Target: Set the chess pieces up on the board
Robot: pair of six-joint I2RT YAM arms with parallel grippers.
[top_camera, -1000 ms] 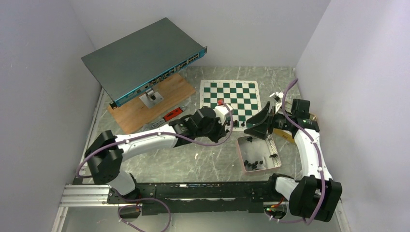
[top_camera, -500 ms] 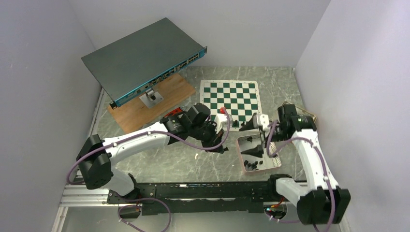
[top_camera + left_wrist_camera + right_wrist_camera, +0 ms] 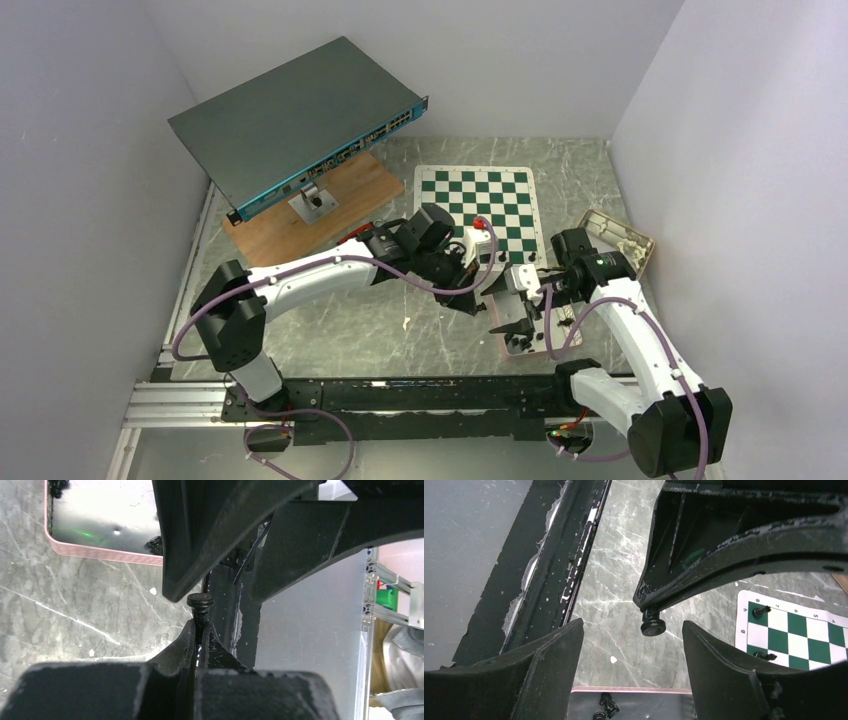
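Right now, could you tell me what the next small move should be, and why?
Probably close the right gripper on the piece. The left gripper pinches it by its top, its round base sticks out free, and in the right wrist view that base shows between the right's open fingers.

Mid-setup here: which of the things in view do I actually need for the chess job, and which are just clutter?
Job:
- board
- chess piece held in the left gripper
- pieces already on the board
- spare pieces in the pink-rimmed tray

Lying about:
- network switch
- wooden block
- small tan box, contents unclear
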